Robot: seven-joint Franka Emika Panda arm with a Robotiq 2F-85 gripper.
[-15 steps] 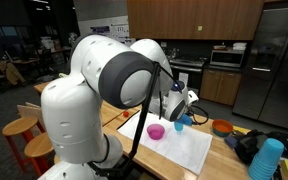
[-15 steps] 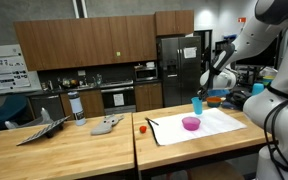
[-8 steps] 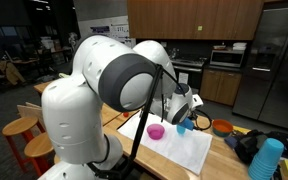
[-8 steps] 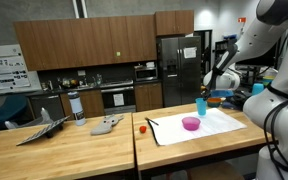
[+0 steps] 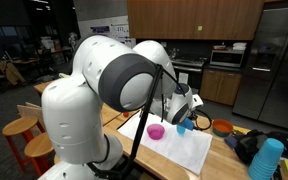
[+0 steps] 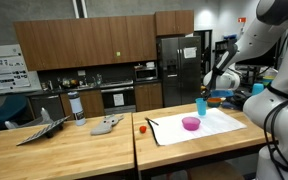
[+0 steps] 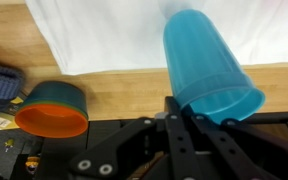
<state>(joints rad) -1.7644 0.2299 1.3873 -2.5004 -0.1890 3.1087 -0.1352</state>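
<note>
**A:** What do we have at the gripper [image 7: 189,108]?

**B:** We see its jaws drawn almost fully together, pinching the rim of a blue cup [image 7: 209,65]. In the wrist view the cup's wide mouth sits right at the fingers, and its narrower base points away from them.

**A:** Is the cup standing on anything?

**B:** We cannot tell whether it touches the surface. Beyond the gripper lies a white cloth [image 7: 94,30], and the cup's base shows against it. A strip of wooden counter [image 7: 124,88] runs between the cloth's edge and the fingers.

**A:** What else do we find near the gripper?

**B:** An orange bowl [image 7: 51,108] sits on the wood off to one side of the fingers, apart from the cup. In both exterior views a pink bowl [image 5: 156,131] [image 6: 191,123] rests on the cloth, near the gripper [image 6: 206,97] but not touching the cup [image 6: 201,105].

**A:** And farther off?

**B:** In an exterior view we make out a stack of blue cups [image 5: 268,158], well apart from the gripper [image 5: 188,108], past the orange bowl [image 5: 222,127].
</note>
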